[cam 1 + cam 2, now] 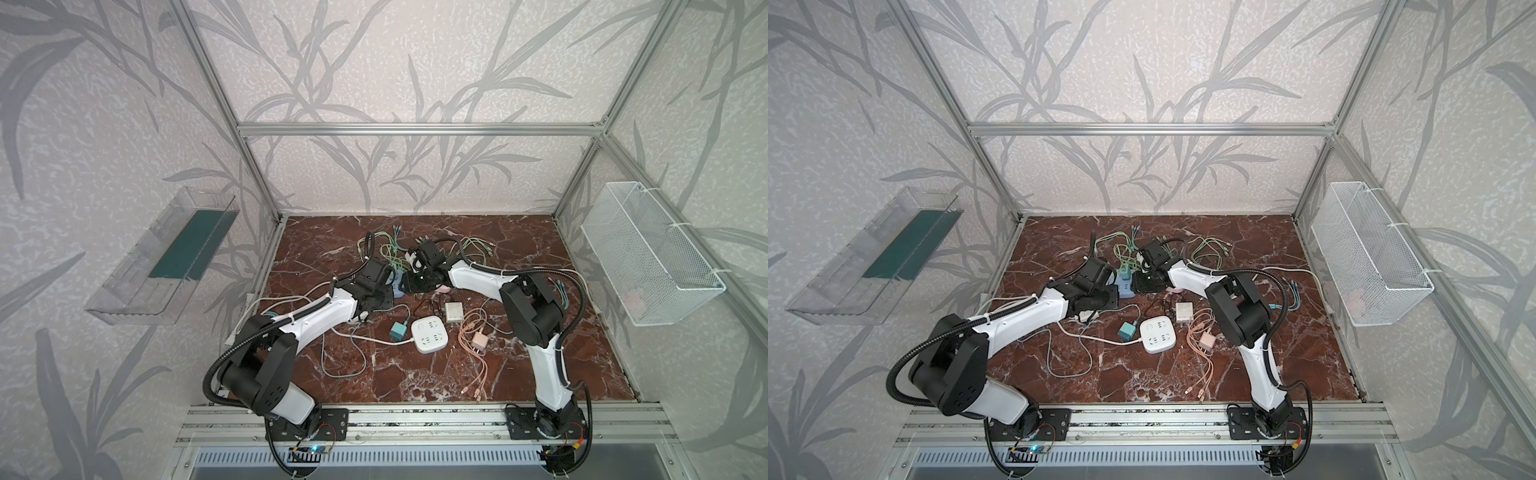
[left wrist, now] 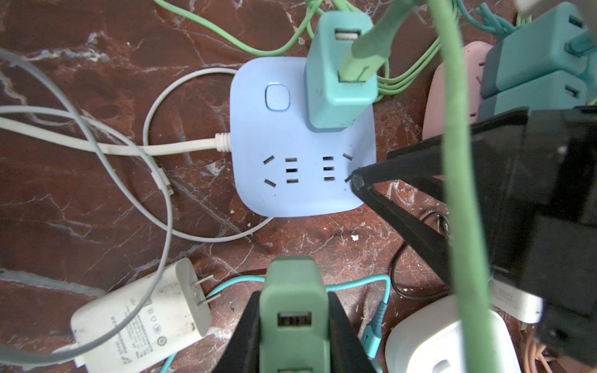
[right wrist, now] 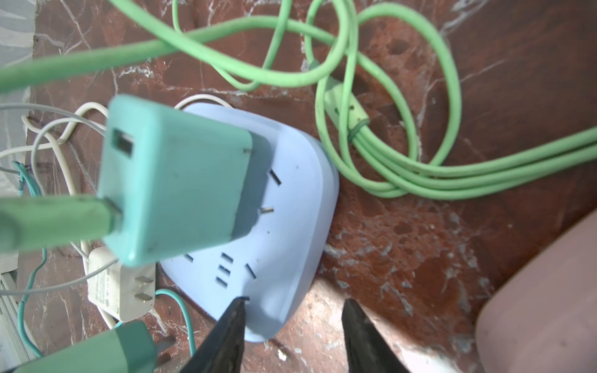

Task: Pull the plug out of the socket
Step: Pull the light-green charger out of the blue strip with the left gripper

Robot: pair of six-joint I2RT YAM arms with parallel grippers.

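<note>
Progress looks partial: my left end effector (image 2: 294,310) is clenched on a green charger plug (image 2: 292,284), clear of the blue power strip (image 2: 258,135). A teal charger (image 2: 336,87) stands plugged into it; my right end effector (image 3: 294,305) is released, straddling the strip's corner

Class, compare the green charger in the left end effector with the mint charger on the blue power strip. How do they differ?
The green charger is clamped in the left end effector, off the strip; the mint charger stands plugged into the blue power strip. The green charger's visible USB port is empty; the mint charger carries a green cable. Both are USB chargers.
</note>
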